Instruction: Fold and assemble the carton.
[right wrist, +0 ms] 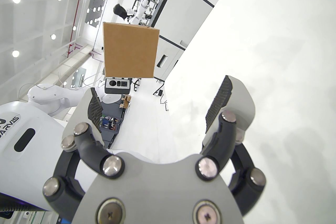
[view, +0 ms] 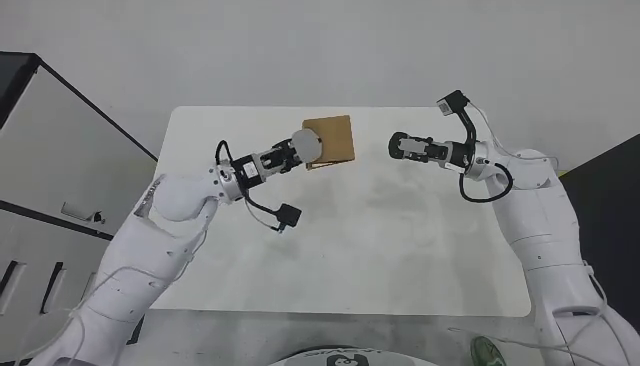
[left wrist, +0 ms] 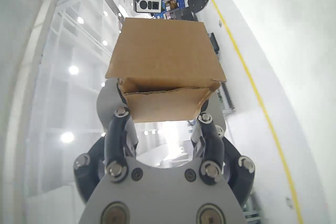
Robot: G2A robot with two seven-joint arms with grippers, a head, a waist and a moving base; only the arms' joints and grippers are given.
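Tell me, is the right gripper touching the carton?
Apart. The top view shows a clear gap of table between the right gripper and the carton.

White arms [view: 170, 201]; black cables [view: 262, 213]; grey wrist plates [right wrist: 157, 183], silver screws [right wrist: 113, 166]; ribbed dark pads [right wrist: 219, 99] on fingers [right wrist: 244, 104]

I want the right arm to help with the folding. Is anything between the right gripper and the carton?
Nothing visible does. The right gripper, open, faces the carton across a bare gap above the table; the left gripper grips the carton's opposite side.
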